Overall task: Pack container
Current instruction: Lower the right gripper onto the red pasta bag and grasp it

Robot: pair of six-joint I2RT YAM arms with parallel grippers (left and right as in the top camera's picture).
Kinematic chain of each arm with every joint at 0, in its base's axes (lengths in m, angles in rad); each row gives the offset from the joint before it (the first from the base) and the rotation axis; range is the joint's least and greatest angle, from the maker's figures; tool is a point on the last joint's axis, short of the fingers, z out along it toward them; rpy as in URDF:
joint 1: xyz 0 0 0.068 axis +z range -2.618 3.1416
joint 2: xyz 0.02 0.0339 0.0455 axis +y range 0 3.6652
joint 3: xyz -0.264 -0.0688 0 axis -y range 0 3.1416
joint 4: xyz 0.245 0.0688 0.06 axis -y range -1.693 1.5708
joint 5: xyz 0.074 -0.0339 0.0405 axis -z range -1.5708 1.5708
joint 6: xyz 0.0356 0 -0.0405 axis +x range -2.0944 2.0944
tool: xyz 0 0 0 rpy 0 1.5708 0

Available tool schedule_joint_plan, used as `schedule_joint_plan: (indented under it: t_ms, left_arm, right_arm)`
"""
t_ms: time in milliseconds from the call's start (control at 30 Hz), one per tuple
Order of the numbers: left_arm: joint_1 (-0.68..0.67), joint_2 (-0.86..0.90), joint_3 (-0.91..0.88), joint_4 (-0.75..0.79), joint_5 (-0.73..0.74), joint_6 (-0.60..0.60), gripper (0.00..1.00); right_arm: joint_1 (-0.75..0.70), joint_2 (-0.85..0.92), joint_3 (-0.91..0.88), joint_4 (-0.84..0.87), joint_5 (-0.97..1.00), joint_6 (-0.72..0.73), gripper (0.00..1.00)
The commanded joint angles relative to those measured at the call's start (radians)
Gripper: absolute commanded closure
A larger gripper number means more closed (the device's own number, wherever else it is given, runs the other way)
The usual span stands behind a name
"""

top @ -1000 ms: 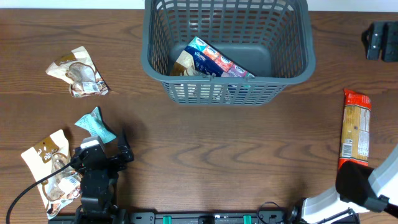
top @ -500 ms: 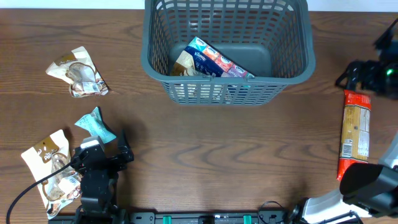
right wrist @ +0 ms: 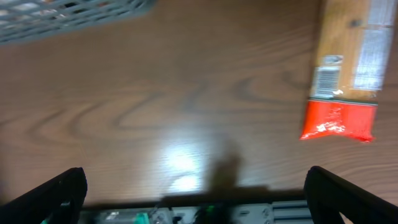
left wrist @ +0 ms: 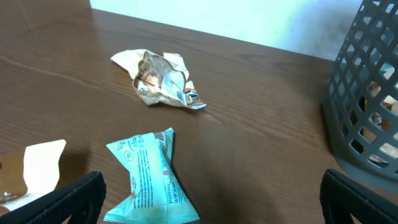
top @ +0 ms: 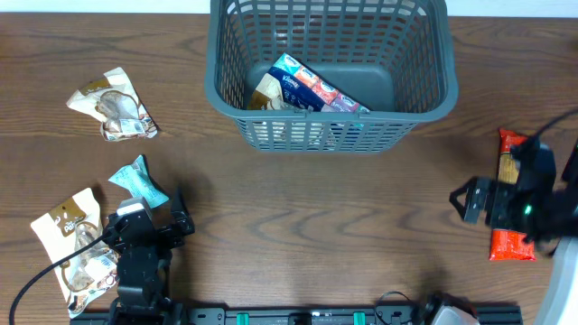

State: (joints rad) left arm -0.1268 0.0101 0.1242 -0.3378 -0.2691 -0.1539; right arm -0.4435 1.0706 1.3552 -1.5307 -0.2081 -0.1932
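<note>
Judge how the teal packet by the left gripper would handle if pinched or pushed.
The teal packet looks like thin crinkled film, so probably light and floppy. Pushed, it may skid on the smooth wooden table rather than tip.

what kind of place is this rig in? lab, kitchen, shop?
Most likely a robot lab bench, not a kitchen or shop: a wooden table, a left arm and right arm over it, and a grey basket with snack packs staged around it.

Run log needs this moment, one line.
basket: partly filled | left end effector: open | right end effector: open, by red pack
</note>
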Motion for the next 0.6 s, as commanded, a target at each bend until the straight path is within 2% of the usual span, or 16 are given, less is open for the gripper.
schedule_joint_plan:
  t_ms: [0, 200, 367, 467, 567]
  left_arm:
    - [0.004, -0.006, -0.002, -0.020, -0.001, -0.002, 0.01]
    - [0.004, -0.006, -0.002, -0.020, -0.001, -0.002, 0.01]
    - [0.004, -0.006, -0.002, -0.020, -0.001, -0.002, 0.01]
    - [0.004, -0.006, -0.002, -0.020, -0.001, -0.002, 0.01]
    - [0.004, -0.006, -0.002, -0.020, -0.001, -0.002, 0.01]
  right_arm:
    - [0.013, -0.064, -0.100, 0.060, 0.181, 0.032, 0.01]
    - [-0.001, 0.002, -0.149, 0.204, 0.314, -0.003, 0.01]
    - [-0.071, 0.164, -0.149, 0.304, 0.301, -0.014, 0.01]
    - [-0.126, 0.278, -0.148, 0.325, 0.271, -0.073, 0.01]
    - [-0.177, 0.377, -0.145, 0.346, 0.270, -0.073, 0.01]
